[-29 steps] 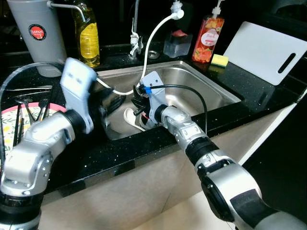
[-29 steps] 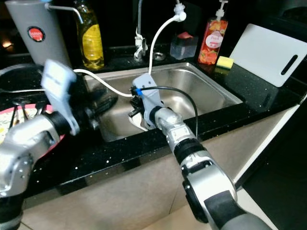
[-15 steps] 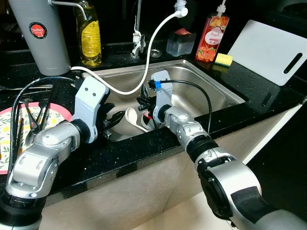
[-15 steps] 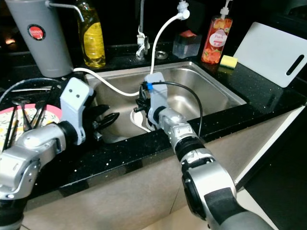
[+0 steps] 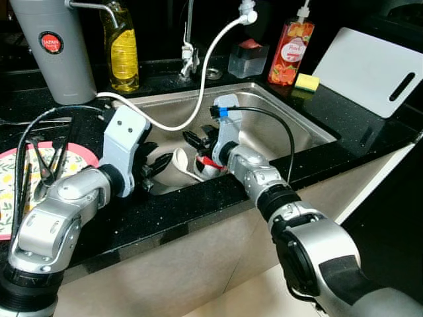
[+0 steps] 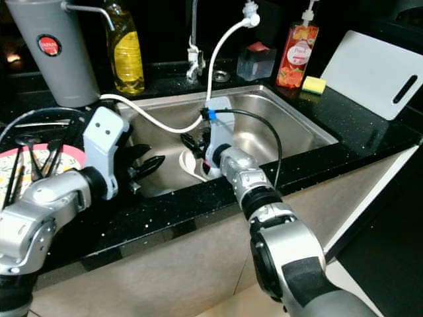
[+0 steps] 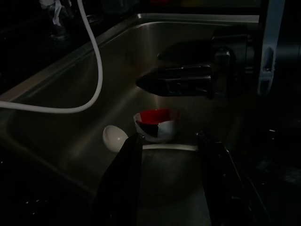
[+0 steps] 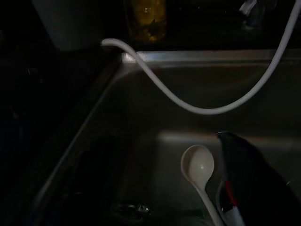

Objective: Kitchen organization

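In your sink (image 5: 310, 132): one white spoon (image 7: 115, 138), one red-and-white bowl (image 7: 156, 125). Your left gripper (image 7: 167, 146) gapes wide; your right gripper (image 5: 198, 140) reaches in, spread unclear.

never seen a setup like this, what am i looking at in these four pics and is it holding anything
This is a humanoid robot with two silver arms, each ending in a gripper of two long black fingers. The two bright pictures come from a camera pair on its head, looking down at a steel sink set in a black counter. The two dark pictures come from cameras on its wrists, looking along each gripper's fingers.

Both arms reach into the sink. The left gripper is open and holds nothing. The right gripper hangs over a small red and white bowl, with a white spoon beside it; whether it grips anything I cannot tell. A white hose droops across the sink.

On the counter stand an oil bottle, a grey jug, a soap dispenser, a yellow sponge and a white cutting board.
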{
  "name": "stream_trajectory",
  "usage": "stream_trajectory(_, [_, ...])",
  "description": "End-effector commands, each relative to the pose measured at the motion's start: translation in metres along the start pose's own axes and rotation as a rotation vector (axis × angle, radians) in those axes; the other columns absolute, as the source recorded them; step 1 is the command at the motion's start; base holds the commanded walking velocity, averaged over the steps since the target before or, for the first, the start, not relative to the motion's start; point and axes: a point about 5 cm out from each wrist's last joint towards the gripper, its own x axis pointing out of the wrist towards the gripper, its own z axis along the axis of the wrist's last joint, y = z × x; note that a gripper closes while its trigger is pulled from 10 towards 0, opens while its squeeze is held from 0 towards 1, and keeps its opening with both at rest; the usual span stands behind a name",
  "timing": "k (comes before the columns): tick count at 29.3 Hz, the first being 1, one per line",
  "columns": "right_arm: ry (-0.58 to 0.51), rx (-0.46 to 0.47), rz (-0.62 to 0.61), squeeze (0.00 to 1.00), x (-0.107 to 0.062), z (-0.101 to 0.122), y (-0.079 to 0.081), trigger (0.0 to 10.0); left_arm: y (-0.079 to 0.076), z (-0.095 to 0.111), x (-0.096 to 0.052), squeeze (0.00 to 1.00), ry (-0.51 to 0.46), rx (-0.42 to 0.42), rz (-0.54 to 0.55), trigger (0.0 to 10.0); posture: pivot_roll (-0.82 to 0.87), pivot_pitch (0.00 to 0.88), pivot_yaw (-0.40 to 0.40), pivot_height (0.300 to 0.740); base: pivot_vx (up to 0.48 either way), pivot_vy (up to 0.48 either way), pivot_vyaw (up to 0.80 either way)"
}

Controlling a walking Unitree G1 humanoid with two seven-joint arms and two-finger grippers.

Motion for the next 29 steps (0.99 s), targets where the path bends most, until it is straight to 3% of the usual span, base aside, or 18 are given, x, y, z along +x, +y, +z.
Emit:
stream_trajectory(1, [-0.051, 0.024, -0.007, 0.00, 0.000, 0.009, -0.003, 10.0, -0.006, 0.005, 0.001, 0.00, -0.020, 0.011, -0.025, 10.0, -0.03, 0.097, -0.080, 0.740, 0.000, 0.000, 0.00])
stream_trajectory(9, [-0.149, 0.043, -0.023, 0.00, -0.004, 0.026, -0.012, 10.0, -0.003, 0.006, 0.001, 0.00, -0.028, 0.008, -0.011, 10.0, -0.03, 0.097, -0.077, 0.740, 0.000, 0.000, 0.00])
stream_trajectory(14, [-0.187, -0.002, -0.007, 0.00, -0.010, 0.032, -0.015, 10.0, 0.003, 0.007, 0.001, 0.00, -0.034, 0.004, 0.030, 10.0, -0.04, 0.103, -0.072, 0.740, 0.000, 0.000, 0.00])
stream_trajectory(24, [-0.209, -0.047, -0.017, 0.00, -0.019, 0.036, -0.020, 10.0, 0.014, 0.011, -0.003, 0.00, -0.040, -0.002, 0.070, 10.0, -0.04, 0.104, -0.071, 0.740, 0.000, 0.000, 0.00])
stream_trajectory(29, [-0.225, -0.021, -0.035, 0.00, -0.034, 0.032, -0.022, 10.0, 0.015, 0.012, -0.003, 0.00, -0.050, -0.007, 0.082, 10.0, -0.04, 0.103, -0.073, 0.740, 0.000, 0.000, 0.00])
